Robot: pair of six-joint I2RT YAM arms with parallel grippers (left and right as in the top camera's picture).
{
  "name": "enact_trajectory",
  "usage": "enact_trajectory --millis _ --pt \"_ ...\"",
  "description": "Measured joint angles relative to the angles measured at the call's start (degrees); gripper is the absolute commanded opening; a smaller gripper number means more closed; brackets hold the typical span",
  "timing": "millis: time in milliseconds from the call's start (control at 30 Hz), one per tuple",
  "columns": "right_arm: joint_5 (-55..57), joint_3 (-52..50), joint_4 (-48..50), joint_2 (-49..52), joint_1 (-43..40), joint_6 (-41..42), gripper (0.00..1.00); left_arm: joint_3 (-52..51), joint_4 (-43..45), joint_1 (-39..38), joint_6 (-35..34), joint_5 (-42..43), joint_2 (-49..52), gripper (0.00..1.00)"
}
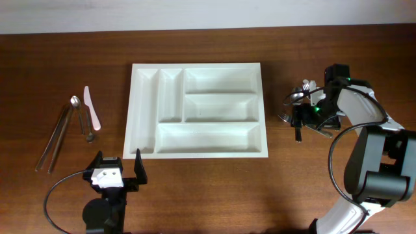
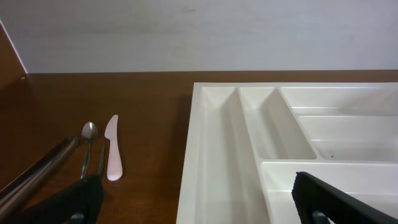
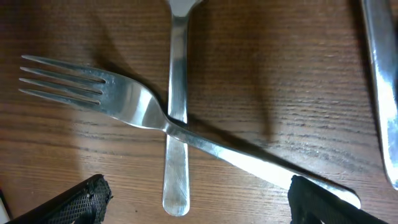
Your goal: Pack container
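Note:
The container (image 1: 134,110), a white cutlery tray, lies mid-table with all its compartments empty. My left gripper (image 1: 118,170) is open just off its front left corner. In the left wrist view the container's rim (image 2: 189,162) runs between the fingers of the left gripper (image 2: 199,208). My right gripper (image 1: 304,120) hovers over a small heap of metal cutlery (image 1: 296,99) to the right of the tray. In the right wrist view a fork (image 3: 124,102) lies across a steel handle (image 3: 177,137). The right gripper (image 3: 199,202) is open, with that handle's end between its fingers.
Left of the tray lie a pink plastic knife (image 1: 91,109), a spoon (image 1: 75,102) and long metal tongs (image 1: 55,140). The left wrist view shows the same knife (image 2: 112,155), spoon (image 2: 89,140) and tongs (image 2: 37,174). Another metal piece (image 3: 382,93) lies at the right edge of the right wrist view.

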Motion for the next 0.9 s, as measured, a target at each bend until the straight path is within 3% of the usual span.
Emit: enact_trajectory --millis 900 --pt "0.0 0.0 2.9 0.9 0.0 -0.2 0.93 0.0 0.0 0.0 0.0 0.0 0.0 0.99"
